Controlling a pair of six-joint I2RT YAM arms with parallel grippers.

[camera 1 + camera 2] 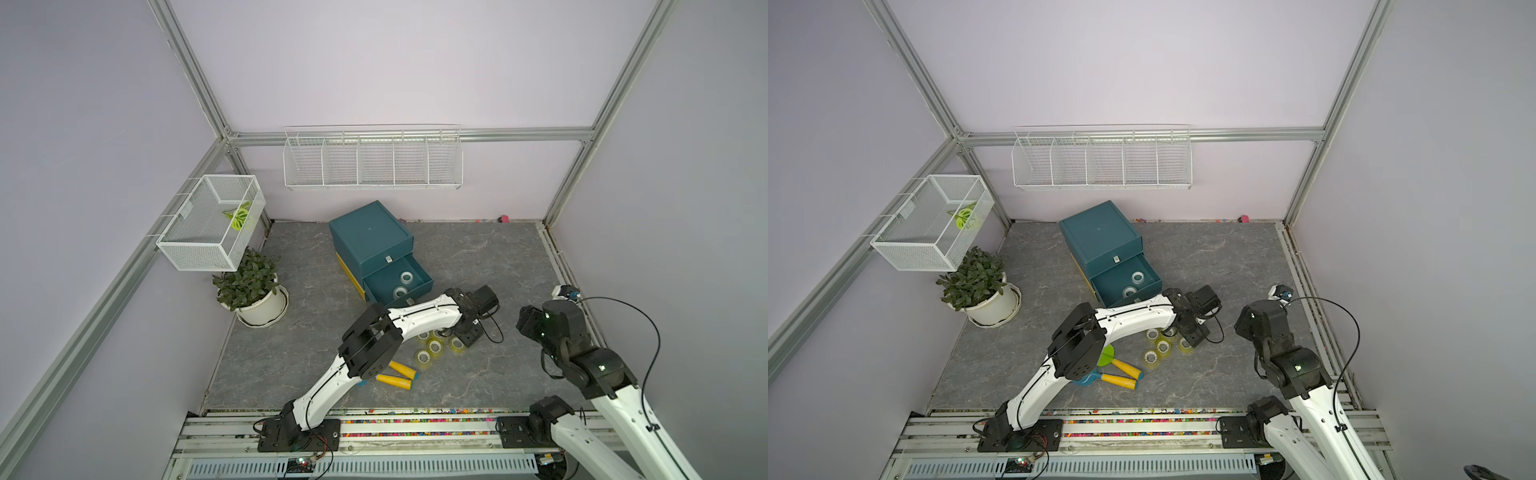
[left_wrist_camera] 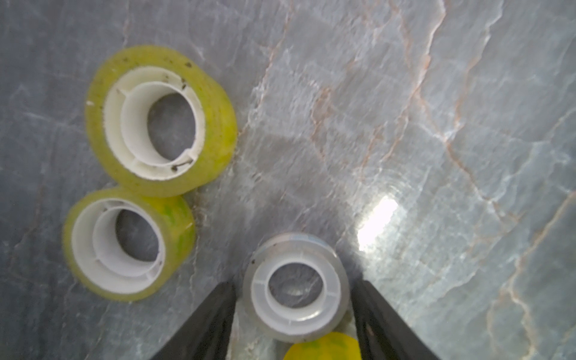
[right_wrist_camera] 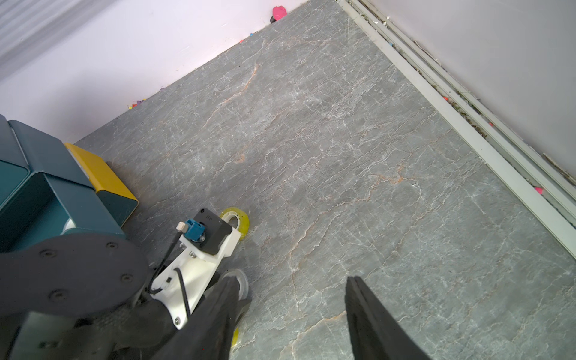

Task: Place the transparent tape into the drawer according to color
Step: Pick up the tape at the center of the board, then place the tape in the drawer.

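Note:
In the left wrist view my left gripper (image 2: 294,283) stands open astride a clear-whitish tape roll (image 2: 330,299) that lies flat on the grey table, with a thin gap at each finger. Two yellow-green rolls (image 2: 218,124) (image 2: 174,218) lie beside it and another (image 2: 324,346) touches it. Both top views show the yellow-green cluster (image 1: 435,345) (image 1: 1163,347) under that gripper (image 1: 461,332). The teal cabinet's lower drawer (image 1: 419,284) (image 1: 1154,284) is pulled out and holds two clear rolls (image 1: 406,276) (image 1: 400,292). My right gripper (image 3: 290,280) (image 1: 525,322) hangs open and empty to the right.
Two toy shovels with yellow handles (image 1: 399,376) lie under my left arm. A potted plant (image 1: 257,291) stands at the left below a white mesh basket (image 1: 212,224). A wire rack (image 1: 372,160) hangs on the back wall. The closed upper drawer (image 1: 374,249) sits above the pulled-out one.

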